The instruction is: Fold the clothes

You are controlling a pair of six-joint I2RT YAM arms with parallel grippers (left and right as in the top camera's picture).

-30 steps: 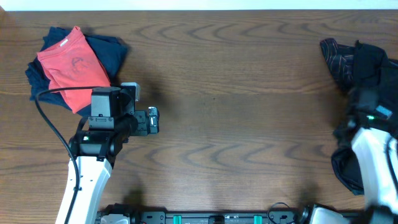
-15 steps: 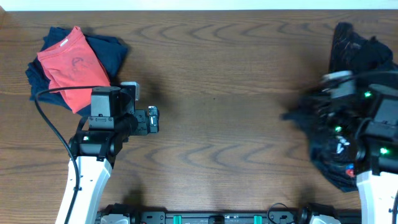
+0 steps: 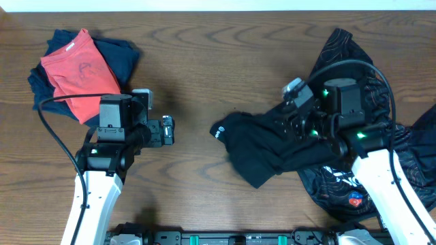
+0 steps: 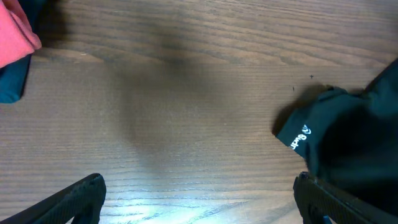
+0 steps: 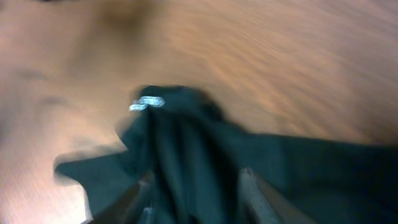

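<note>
A large plain black garment [image 3: 259, 146] with small white lettering at its left tip lies stretched across the table's middle right. It also shows in the left wrist view [image 4: 348, 143] and, blurred, in the right wrist view [image 5: 186, 149]. My right gripper [image 3: 294, 122] is opening on the black garment, with cloth bunched between its fingers [image 5: 196, 186]. A dark garment with thin-line print [image 3: 347, 61] lies under and behind the right arm. My left gripper [image 3: 168, 131] is open and empty over bare wood [image 4: 199, 199], left of the black garment's tip.
A folded red shirt [image 3: 78, 68] lies on a dark blue garment [image 3: 122, 54] at the back left; both edges show in the left wrist view [image 4: 15, 37]. More dark printed cloth with a small red badge [image 3: 351, 197] lies at the front right.
My right arm has swung left from the right edge, dragging the black garment out of the pile toward the table's middle. The left arm has not moved.
</note>
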